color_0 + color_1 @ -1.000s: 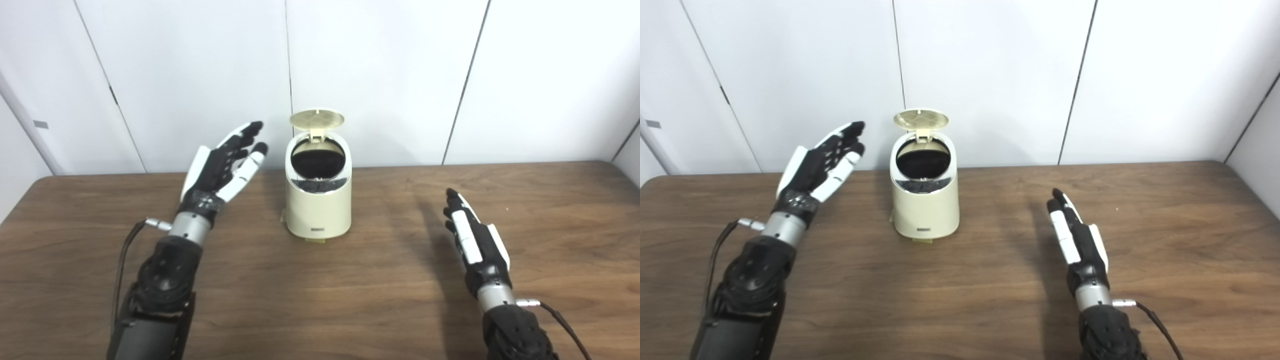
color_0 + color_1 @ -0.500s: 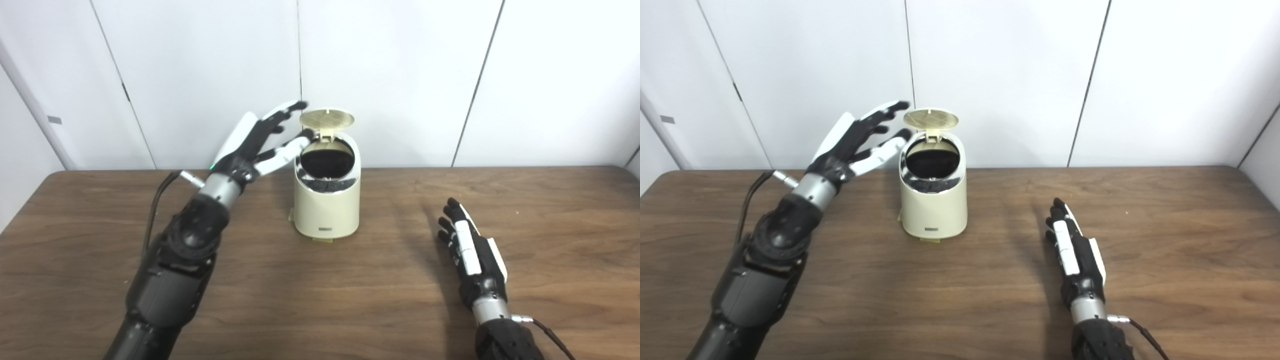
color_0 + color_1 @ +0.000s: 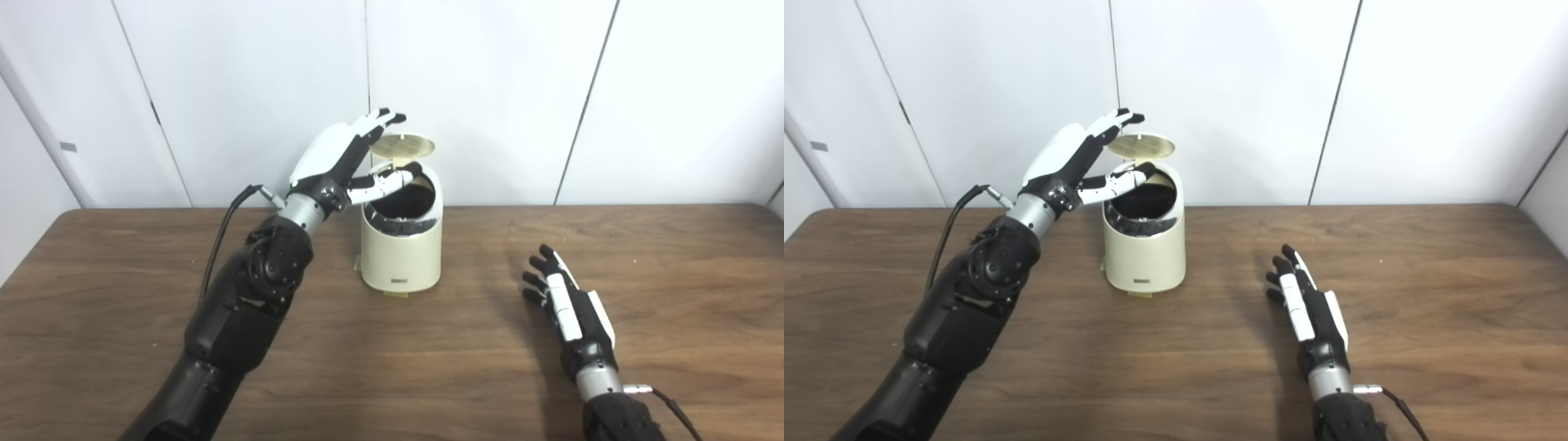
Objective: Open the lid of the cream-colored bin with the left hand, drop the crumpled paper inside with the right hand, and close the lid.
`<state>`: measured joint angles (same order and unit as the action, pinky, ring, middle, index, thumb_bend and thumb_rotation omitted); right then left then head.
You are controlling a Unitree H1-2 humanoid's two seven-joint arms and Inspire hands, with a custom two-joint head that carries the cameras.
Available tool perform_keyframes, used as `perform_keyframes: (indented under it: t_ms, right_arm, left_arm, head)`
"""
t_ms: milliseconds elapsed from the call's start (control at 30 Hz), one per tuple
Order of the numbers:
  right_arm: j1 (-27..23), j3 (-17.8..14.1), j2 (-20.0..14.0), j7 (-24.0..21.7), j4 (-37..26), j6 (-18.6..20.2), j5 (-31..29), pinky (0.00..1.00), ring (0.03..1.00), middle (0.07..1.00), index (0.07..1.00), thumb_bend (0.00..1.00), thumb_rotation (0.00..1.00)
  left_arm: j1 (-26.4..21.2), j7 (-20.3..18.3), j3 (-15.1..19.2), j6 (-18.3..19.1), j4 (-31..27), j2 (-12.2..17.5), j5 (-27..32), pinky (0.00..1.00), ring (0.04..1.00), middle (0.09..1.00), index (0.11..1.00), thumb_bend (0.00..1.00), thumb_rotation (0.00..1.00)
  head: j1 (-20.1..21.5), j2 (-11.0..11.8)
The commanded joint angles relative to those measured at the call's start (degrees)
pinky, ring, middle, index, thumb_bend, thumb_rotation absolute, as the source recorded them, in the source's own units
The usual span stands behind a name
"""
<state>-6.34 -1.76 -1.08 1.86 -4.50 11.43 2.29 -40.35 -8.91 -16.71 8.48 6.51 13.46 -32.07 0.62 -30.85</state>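
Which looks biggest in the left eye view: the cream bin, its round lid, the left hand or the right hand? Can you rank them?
1. Table-top bin, the largest.
2. Left hand and right hand: these look alike; the right one is nearer the camera, so I won't rank them.
3. Lid, the smallest, seen tilted.

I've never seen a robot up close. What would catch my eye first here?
Probably the left hand, raised with fingers spread at the upright lid of the cream-colored bin, which stands open mid-table near the wall. Then the right hand, open and empty, low over the wooden table to the bin's right. No crumpled paper shows.
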Motion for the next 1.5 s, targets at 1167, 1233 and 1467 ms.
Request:
perform_keyframes:
  t_ms: [1167,1233,1467]
  right_arm:
    - [-2.45,2.1,-0.8,1.59,-1.29,2.14,6.67,0.74,0.849,0.886,0.95,0.54,0.91]
    - [-2.45,3.09,-1.49,2.12,-1.29,1.74,9.2,0.71,0.845,0.878,0.947,0.55,0.92]
    - [-2.09,3.92,-1.86,2.36,-2.15,0.6,10.64,0.72,0.838,0.869,0.951,0.58,0.91]
  left_arm:
    - [-0.66,0.09,-3.58,-1.48,-3.4,1.92,-16.08,0.79,0.93,0.88,0.562,0.57,0.71]
    - [-0.1,-0.24,-4.02,-1.84,-3.19,2.05,-16.54,0.79,0.928,0.877,0.567,0.58,0.69]
    - [0.75,-1.09,-6.37,-2.81,-1.12,2.93,-18.16,0.84,0.935,0.884,0.619,0.58,0.73]
  head:
    - [1.76,-1.39]
    - [1.92,-1.42]
    - [2.63,-2.1]
